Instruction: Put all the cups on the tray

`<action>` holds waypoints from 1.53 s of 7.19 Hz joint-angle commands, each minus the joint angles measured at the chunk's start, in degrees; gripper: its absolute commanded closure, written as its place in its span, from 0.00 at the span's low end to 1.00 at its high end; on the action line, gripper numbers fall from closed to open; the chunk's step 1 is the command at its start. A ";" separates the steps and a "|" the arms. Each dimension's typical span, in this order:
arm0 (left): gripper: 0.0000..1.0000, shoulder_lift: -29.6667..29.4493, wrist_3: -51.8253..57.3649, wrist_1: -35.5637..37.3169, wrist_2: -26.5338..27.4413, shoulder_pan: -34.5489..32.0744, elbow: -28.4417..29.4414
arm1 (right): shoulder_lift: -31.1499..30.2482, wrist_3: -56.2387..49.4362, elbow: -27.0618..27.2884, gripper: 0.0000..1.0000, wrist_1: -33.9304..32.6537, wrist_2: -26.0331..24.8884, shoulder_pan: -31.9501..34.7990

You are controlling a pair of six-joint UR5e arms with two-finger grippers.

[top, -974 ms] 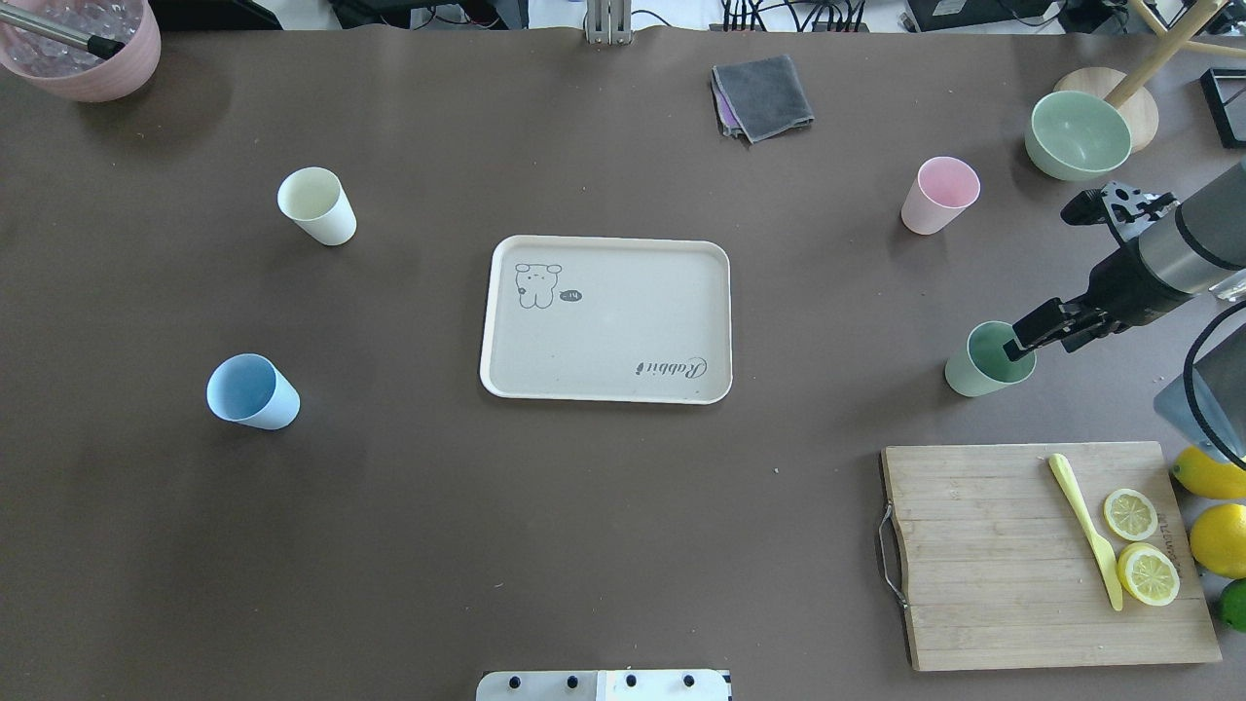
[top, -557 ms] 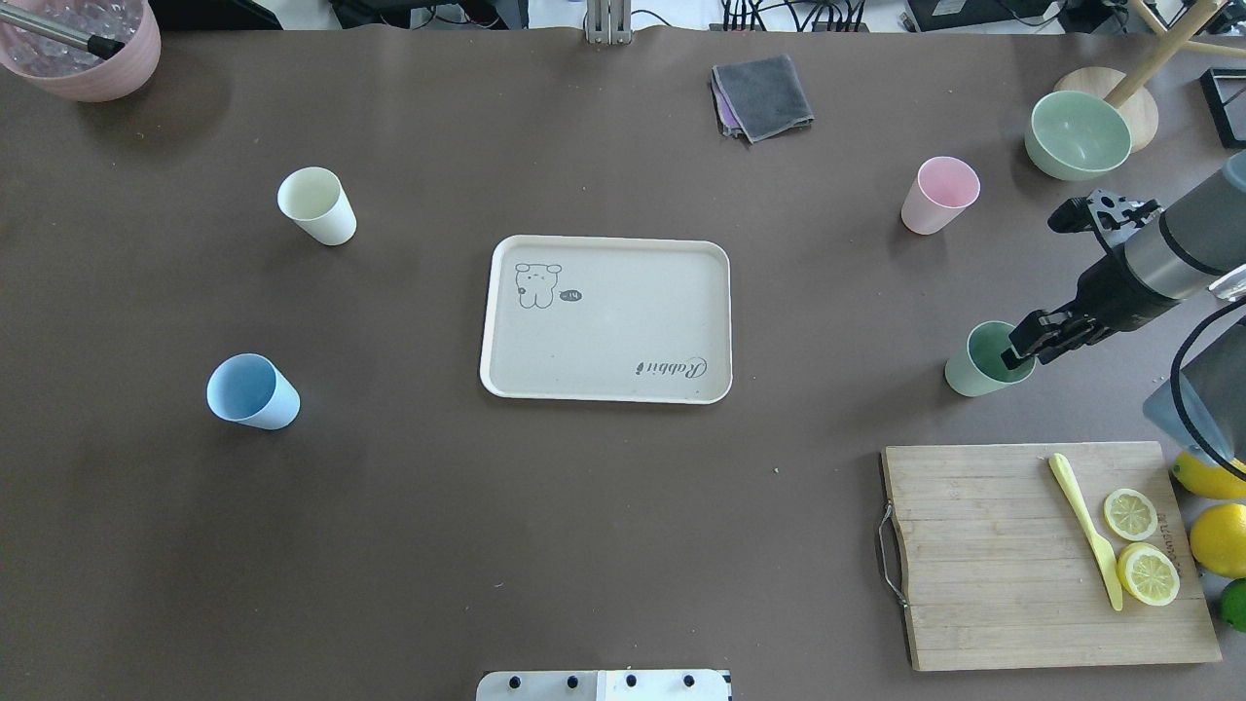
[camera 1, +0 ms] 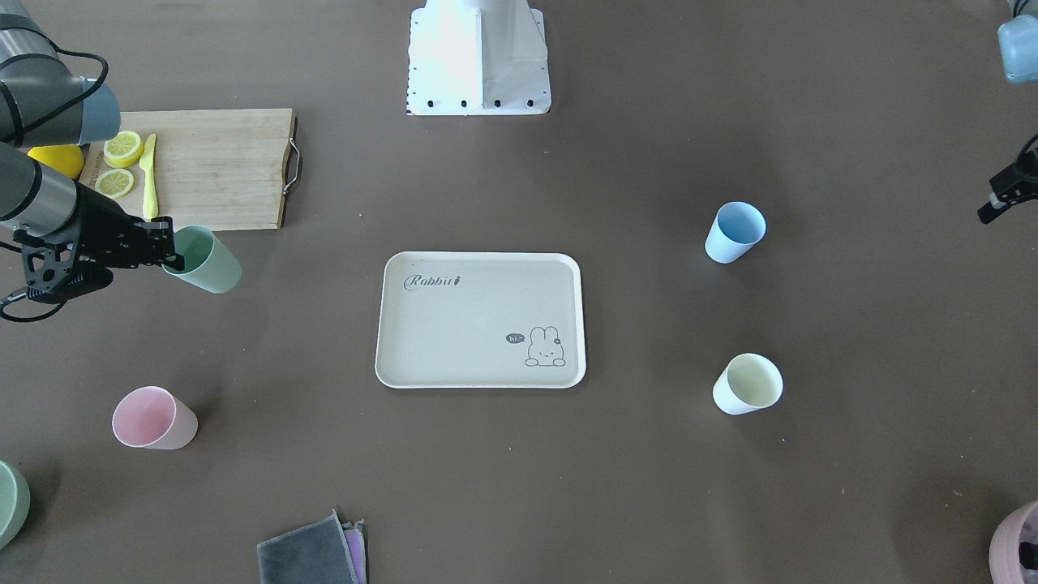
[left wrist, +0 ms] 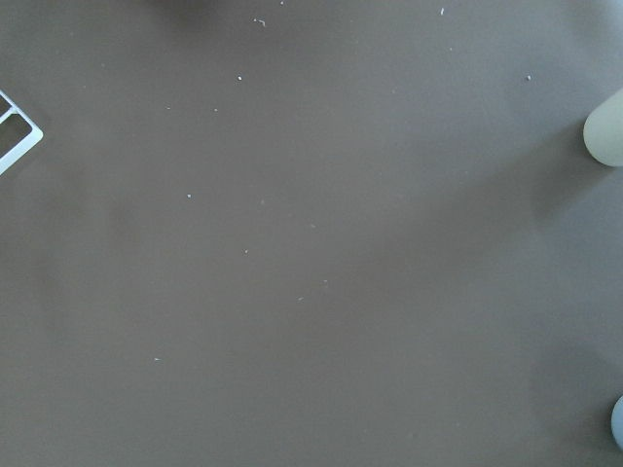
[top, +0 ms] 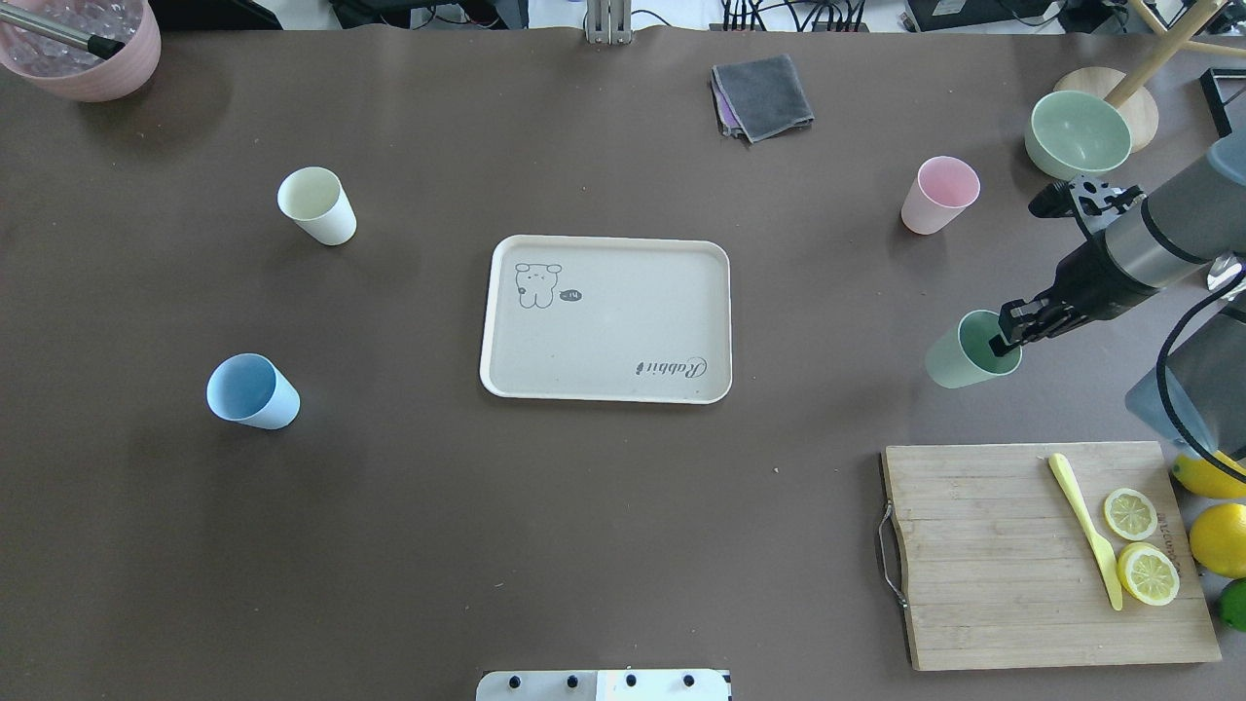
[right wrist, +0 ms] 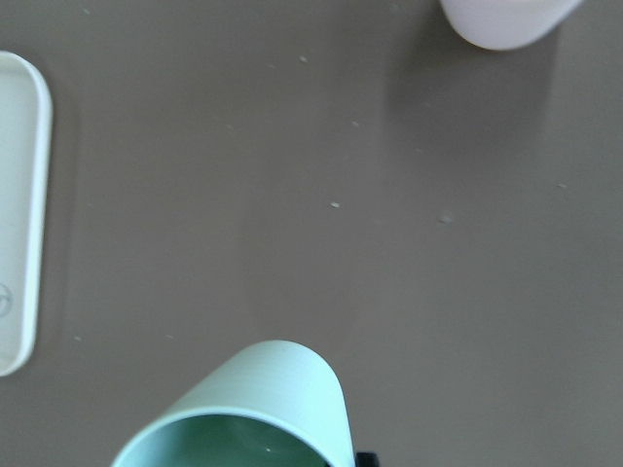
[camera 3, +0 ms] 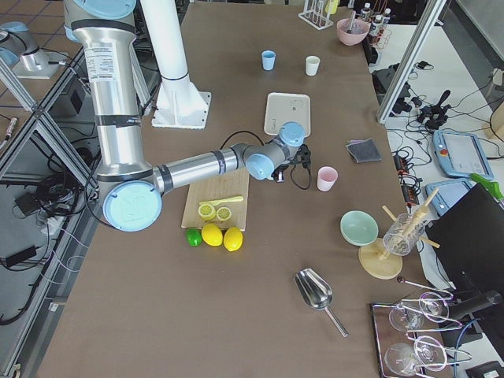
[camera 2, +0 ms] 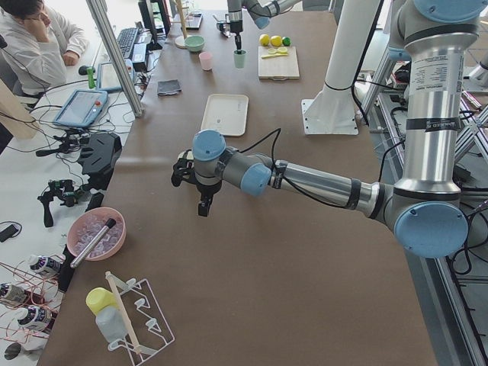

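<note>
Grips the sage green cup (top: 946, 362) by the rim with the right fingers (top: 1003, 341), one down inside the mouth, one outside. Holds it tilted, mouth toward the right edge of the tabletop (top: 623, 545), well in from that edge, between the pink cup (top: 939, 195) and the cutting board (top: 1003, 555). Cannot tell whether lifted clear. Finds the tray (top: 623, 321) at the centre of the tabletop, well apart from the held cup. Spots the cream-yellow cup (top: 316, 204) and light blue cup (top: 251, 391) upright toward the left edge. Hangs the left fingers (camera 2: 203, 202) near the left edge; cannot tell whether open or closed.
</note>
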 commanded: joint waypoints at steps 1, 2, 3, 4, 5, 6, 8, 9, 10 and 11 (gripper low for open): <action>0.03 -0.78 -16.85 -2.65 8.01 11.59 -4.64 | 10.24 18.19 0.23 1.00 -0.02 -9.07 -9.80; 0.03 -0.70 -20.12 -2.74 9.78 14.94 -5.35 | 14.20 23.14 -0.47 1.00 -0.55 -13.74 -14.30; 0.03 -0.70 -21.55 -3.26 11.10 17.84 -5.53 | 16.24 26.41 -0.91 1.00 -0.64 -17.18 -17.39; 0.03 -0.44 -21.82 -5.01 11.29 19.18 -5.53 | 17.48 27.14 -2.05 1.00 -0.64 -19.39 -18.56; 0.03 -0.35 -22.70 -5.11 11.90 21.63 -5.45 | 18.36 27.15 -3.97 1.00 -0.55 -20.55 -18.74; 0.03 -0.52 -24.27 -5.20 14.43 24.78 -5.53 | 18.54 28.28 -4.60 0.41 -0.64 -23.08 -18.66; 0.04 -0.61 -25.25 -5.20 14.89 28.23 -5.36 | 18.72 29.70 -3.74 0.01 -0.46 -24.69 -18.66; 0.09 -0.96 -27.52 -5.38 14.89 29.72 -5.36 | 18.55 29.61 -2.25 0.02 -0.64 -24.43 -18.31; 0.21 -1.57 -27.97 -6.07 15.50 31.30 -4.05 | 17.85 29.61 -1.28 0.05 -0.73 -23.82 -17.43; 0.51 -2.19 -28.94 -7.21 17.07 32.36 -3.00 | 16.62 29.52 -0.75 0.10 -0.73 -22.16 -15.51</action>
